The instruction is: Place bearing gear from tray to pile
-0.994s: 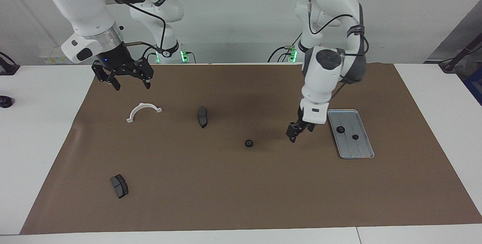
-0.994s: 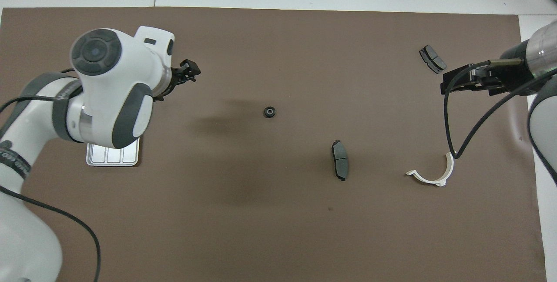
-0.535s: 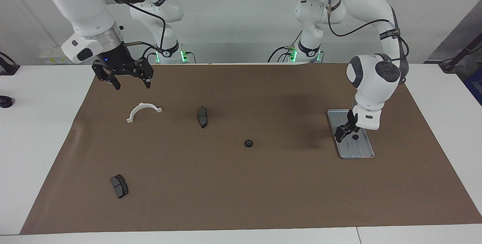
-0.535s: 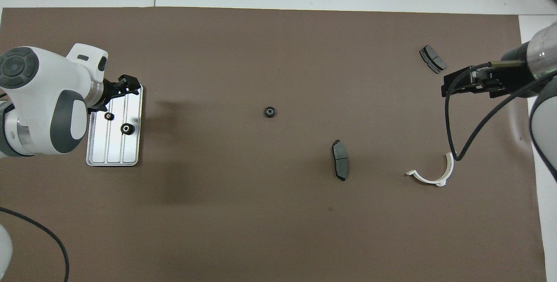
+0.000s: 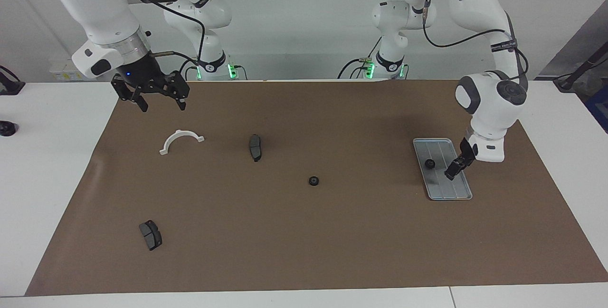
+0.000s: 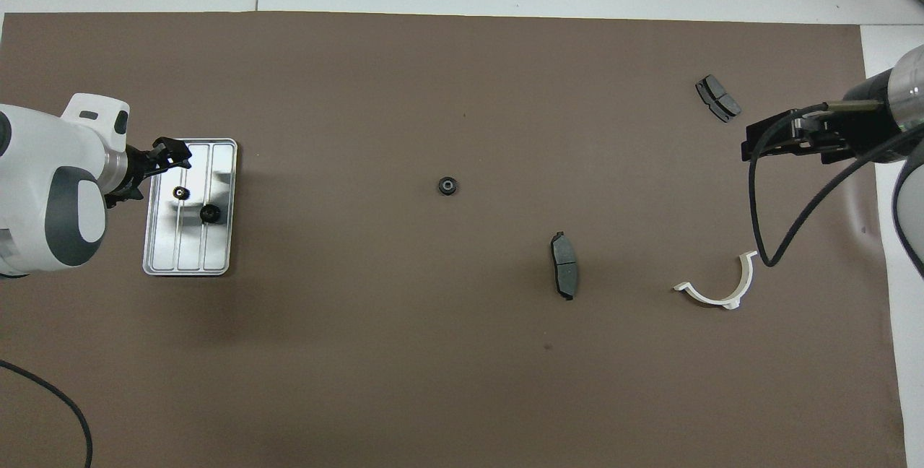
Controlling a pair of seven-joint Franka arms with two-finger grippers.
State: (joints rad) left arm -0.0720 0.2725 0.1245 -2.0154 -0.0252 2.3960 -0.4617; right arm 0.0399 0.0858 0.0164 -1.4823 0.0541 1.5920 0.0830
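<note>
Two small black bearing gears lie in the ridged silver-grey metal tray at the left arm's end; our left gripper, now swung over it, holds nothing, opening unclear; right gripper waits open.

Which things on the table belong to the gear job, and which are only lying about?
Job:
- tray
- two gears on the tray
- gear on the mat
- left gripper, over the tray

Lying about:
- two dark pads
- white half ring
- right gripper, waiting above the mat
</note>
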